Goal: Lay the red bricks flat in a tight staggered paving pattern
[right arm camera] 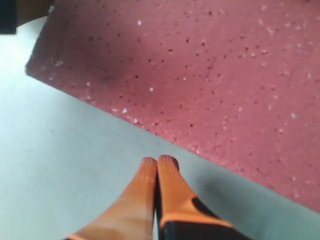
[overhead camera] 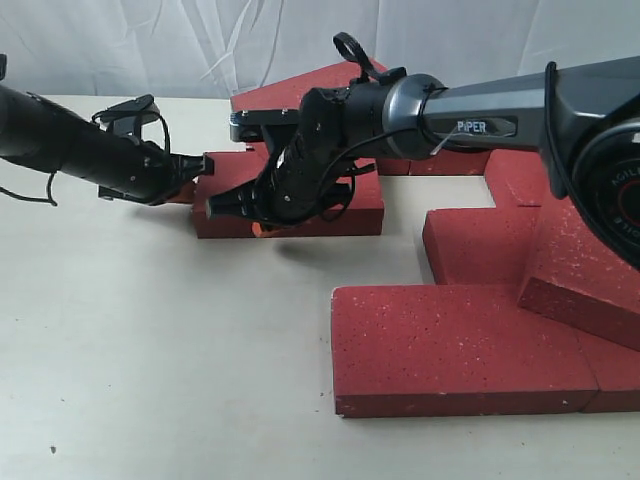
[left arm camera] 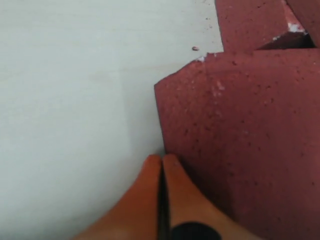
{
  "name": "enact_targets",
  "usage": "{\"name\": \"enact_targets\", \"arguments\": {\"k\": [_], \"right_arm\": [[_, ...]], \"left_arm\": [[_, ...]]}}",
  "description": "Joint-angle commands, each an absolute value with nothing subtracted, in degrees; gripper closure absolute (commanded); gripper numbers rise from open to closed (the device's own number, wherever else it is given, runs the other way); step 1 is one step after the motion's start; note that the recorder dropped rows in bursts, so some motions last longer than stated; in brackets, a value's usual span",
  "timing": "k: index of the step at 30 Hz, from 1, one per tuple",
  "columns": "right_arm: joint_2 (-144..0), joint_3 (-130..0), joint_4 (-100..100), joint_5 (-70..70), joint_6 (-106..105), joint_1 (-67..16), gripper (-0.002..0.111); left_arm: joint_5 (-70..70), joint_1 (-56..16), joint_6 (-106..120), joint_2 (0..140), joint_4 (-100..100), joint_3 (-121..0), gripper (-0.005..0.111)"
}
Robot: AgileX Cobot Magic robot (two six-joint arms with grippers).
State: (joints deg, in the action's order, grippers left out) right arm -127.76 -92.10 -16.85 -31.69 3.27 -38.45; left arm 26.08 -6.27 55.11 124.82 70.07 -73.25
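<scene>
Left gripper (left arm camera: 161,159) clenched empty, tips at red brick (left arm camera: 240,150) edge | right gripper (right arm camera: 158,161) clenched empty | nudge slowly, squarely, keeping it flat.

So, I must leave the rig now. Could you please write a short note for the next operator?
Left gripper: shut, empty, tips at an edge of the middle brick.
Right gripper: shut, empty, over the table, just short of that brick's long side.
Bricks: the front brick lies flat. The tilted brick on the right leans on its neighbours. Other bricks lie behind.
Done: several bricks are flat, with open gaps.
Left: lay the tilted brick flat, close the gaps, stagger the rows.
</scene>
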Motion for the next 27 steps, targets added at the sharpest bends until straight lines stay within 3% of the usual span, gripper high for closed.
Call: {"name": "enact_targets", "arguments": {"k": [1, 8, 27], "right_arm": [[-127.17, -92.01, -16.35, -33.91, 3.29, -38.32, 0.109], [-123.00, -92.01, -15.74, -41.76, 3.29, -36.53, 0.109], [-120.65, -92.01, -15.28, -43.10, 3.18, -33.69, 0.109]], "left_arm": [[27.13, -7.05, 55.32, 124.90, 72.23, -74.06, 0.107], [24.95, -10.48, 55.47, 124.90, 75.17, -74.46, 0.107], [25.14, -14.36, 55.26, 124.90, 76.19, -76.85, 0.107]]}}
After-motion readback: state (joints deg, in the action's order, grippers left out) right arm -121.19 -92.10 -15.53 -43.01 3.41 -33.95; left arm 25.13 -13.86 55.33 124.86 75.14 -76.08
